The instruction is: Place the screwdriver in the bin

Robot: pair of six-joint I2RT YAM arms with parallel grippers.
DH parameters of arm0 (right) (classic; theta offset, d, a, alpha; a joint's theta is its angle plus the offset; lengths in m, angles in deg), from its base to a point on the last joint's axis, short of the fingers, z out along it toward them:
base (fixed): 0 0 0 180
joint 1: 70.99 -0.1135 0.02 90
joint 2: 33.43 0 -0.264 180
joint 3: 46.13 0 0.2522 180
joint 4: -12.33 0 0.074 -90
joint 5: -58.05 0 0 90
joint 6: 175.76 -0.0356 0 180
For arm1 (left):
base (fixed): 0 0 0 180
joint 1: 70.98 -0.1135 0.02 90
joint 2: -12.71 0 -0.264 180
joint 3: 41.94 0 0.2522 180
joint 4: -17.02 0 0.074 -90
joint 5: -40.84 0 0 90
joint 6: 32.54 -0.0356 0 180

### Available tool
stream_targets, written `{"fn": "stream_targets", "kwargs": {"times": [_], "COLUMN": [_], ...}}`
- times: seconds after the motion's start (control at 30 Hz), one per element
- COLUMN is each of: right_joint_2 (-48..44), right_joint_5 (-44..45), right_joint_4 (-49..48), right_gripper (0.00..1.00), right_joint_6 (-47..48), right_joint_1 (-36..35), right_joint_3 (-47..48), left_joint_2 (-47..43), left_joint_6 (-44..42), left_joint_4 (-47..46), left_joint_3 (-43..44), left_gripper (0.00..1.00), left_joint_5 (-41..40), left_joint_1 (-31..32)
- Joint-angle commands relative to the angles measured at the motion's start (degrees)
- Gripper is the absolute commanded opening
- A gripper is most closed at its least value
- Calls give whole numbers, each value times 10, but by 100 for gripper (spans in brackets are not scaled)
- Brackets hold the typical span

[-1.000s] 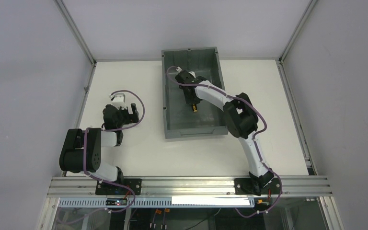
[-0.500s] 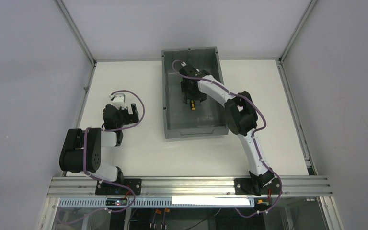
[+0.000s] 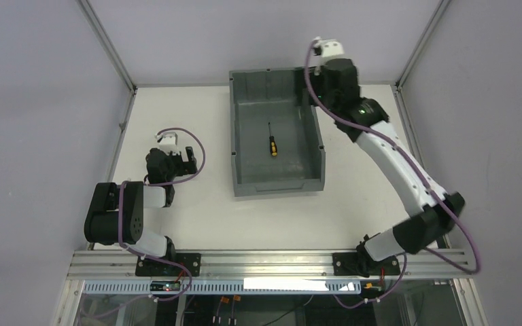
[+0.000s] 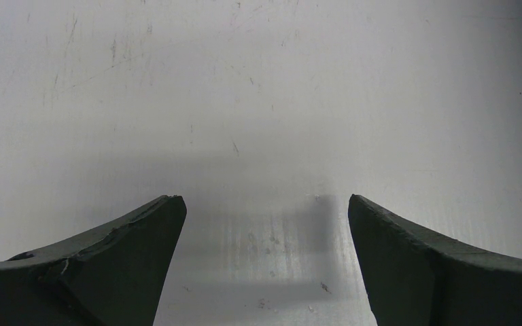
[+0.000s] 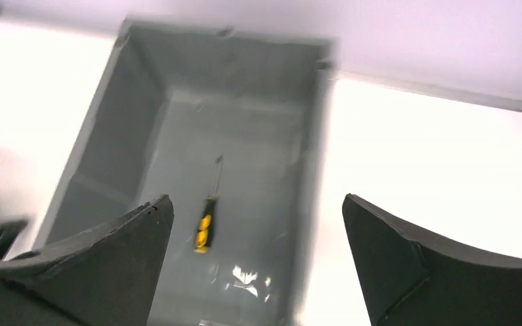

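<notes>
White table (image 3: 177,224), grey bin (image 3: 244,183), screwdriver (image 3: 272,145) inside.

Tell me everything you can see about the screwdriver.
The screwdriver is tiny, with a stubby yellow-orange and black handle, plastic by the look, and a thin dark metal shaft. It lies flat on the floor of the bin, near the middle, with nothing holding it. Its shaft points toward the far wall and its handle toward the near wall. Only the floor touches it; it lies clear of every wall.
</notes>
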Motion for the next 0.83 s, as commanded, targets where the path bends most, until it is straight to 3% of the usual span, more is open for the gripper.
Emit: {"fn": "stream_targets", "kwargs": {"times": [0.0, 0.2, 0.43, 0.6, 0.8], "right_joint_2": [-107, -246, -302, -299, -293], "right_joint_5": [25, 56, 95, 125, 114], "right_joint_4": [-151, -369, -461, -512, -537], "right_gripper": [99, 99, 99, 99, 99], "right_joint_6": [-4, -39, -108, -135, -137], "right_joint_1": [99, 215, 273, 273, 273], "right_joint_3": [-156, -444, -641, -713, -730], "left_joint_2": [0, 0, 0, -1, -1], "left_joint_6": [-7, -7, -7, -7, -7], "left_joint_4": [-18, -18, -18, -19, -18], "left_joint_3": [11, 11, 11, 11, 11], "left_gripper": [99, 99, 99, 99, 99], "left_joint_5": [6, 7, 7, 7, 7], "left_joint_1": [4, 5, 4, 5, 5]}}
